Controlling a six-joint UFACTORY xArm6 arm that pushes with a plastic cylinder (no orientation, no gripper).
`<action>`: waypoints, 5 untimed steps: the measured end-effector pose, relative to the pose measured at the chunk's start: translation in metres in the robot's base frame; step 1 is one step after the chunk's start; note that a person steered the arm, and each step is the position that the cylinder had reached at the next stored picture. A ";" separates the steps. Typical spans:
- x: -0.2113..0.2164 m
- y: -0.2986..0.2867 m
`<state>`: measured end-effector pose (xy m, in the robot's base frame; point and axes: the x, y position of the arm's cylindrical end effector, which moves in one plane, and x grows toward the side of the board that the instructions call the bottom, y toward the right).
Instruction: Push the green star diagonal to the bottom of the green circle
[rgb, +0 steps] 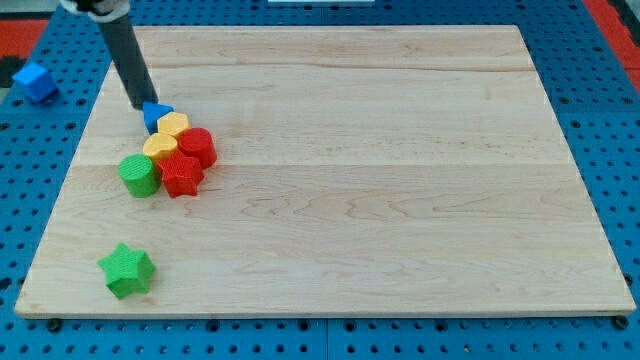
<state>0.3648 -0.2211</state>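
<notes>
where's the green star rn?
The green star sits alone near the board's bottom-left corner in the camera view, apart from and below the green circle at the cluster's left edge.

The room is evenly and brightly lit from above; the pale wooden board (350, 150) shows no glare or hot spots. Shadows are soft and short, hugging the base of the green star (127, 270) and the clustered blocks. The picture is slightly soft overall, and the dark rod (125, 55) blurs toward the view's top edge.
</notes>
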 end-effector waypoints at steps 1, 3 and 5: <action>0.024 -0.006; 0.008 -0.083; 0.014 -0.070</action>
<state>0.3789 -0.2912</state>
